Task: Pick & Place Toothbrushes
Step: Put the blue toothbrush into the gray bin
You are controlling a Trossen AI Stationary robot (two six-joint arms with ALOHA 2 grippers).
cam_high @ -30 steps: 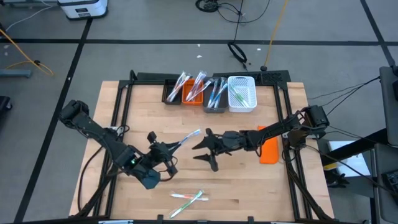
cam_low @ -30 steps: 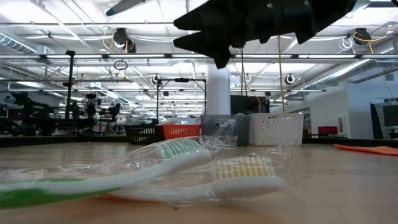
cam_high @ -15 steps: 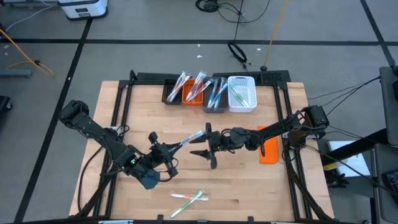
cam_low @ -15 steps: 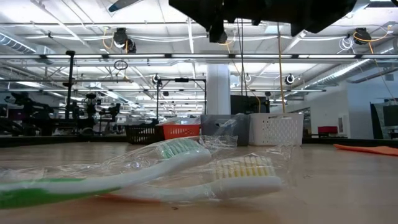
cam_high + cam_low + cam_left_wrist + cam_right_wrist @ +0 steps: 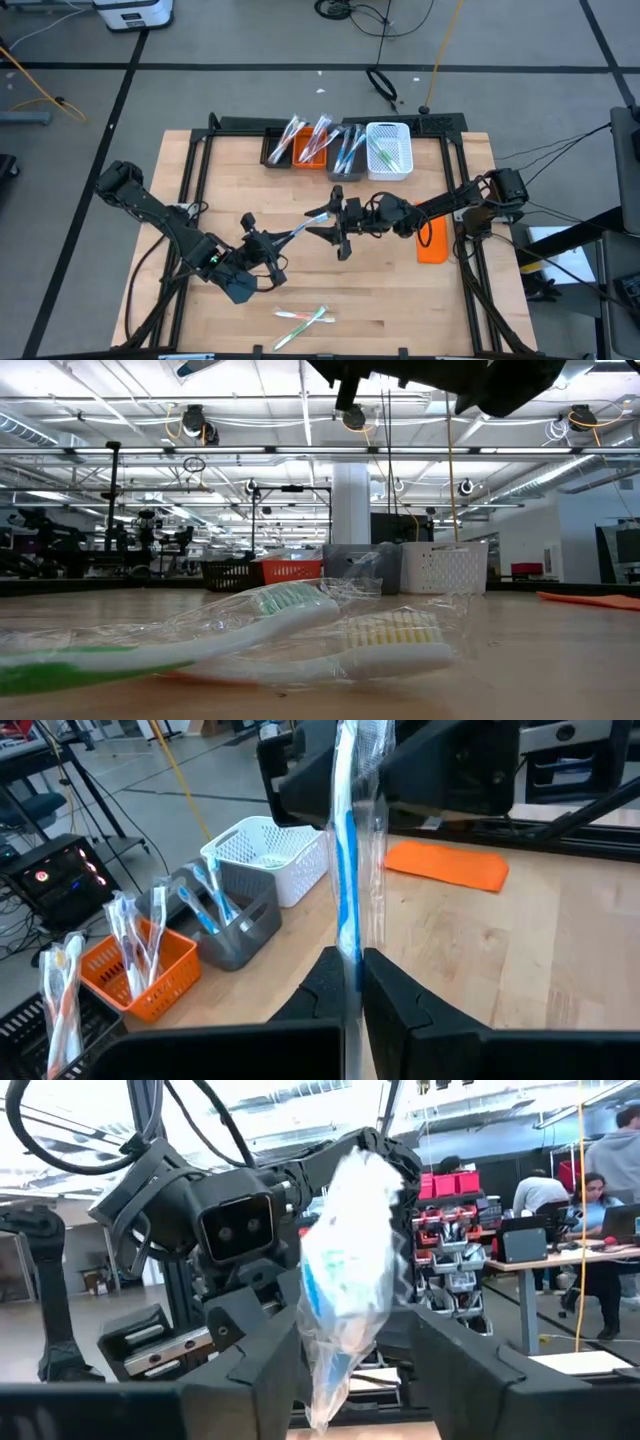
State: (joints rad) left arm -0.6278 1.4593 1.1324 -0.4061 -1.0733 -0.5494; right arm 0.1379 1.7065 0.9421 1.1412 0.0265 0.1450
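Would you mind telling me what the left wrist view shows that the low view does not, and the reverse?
Only the left wrist view shows the left gripper shut on the blue wrapped toothbrush, with the right gripper at the brush's far end, and brushes standing in the orange bin and grey bin. Only the low view shows the two wrapped toothbrushes lying on the table close to the camera. Both show the row of bins, the white basket and the orange block.
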